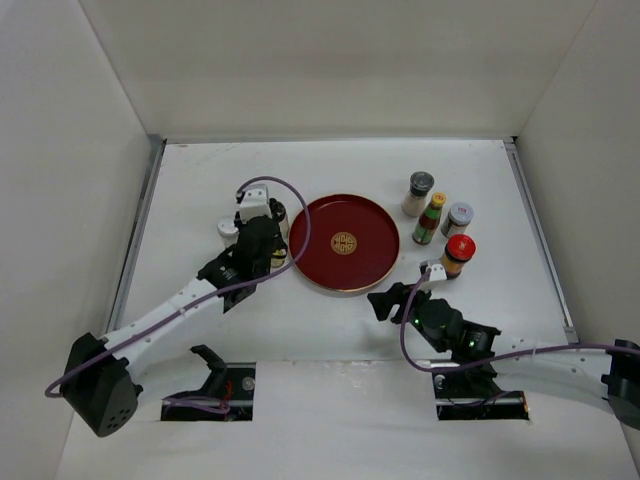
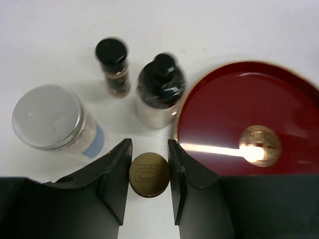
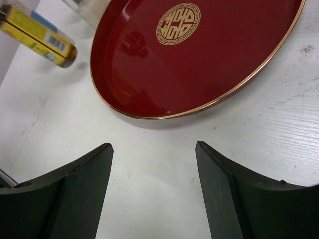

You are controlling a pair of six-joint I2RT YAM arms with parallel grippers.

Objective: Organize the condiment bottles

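Left gripper [image 2: 149,147] at a bottle, nothing on the tray [image 1: 320,225] yet

In the left wrist view its jaws sit tight on either side of the gold-cap bottle [image 2: 148,174] at bottom centre and look to be pinching it, just left of the tray. Above it stand the silver-lid jar [image 2: 50,119], the small black-cap bottle [image 2: 112,64] and the black-cap jar [image 2: 159,89]. In the top view, right of centre, the grey-cap jar [image 1: 419,193], yellow-cap bottle [image 1: 430,218], silver-cap jar [image 1: 457,218] and red-cap jar [image 1: 458,255] cluster beside the tray's right rim. The right gripper [image 3: 154,149] hangs near the tray's lower edge, jaws spread wide, holding nothing. The job looks barely begun: likely all eight bottles are left to place
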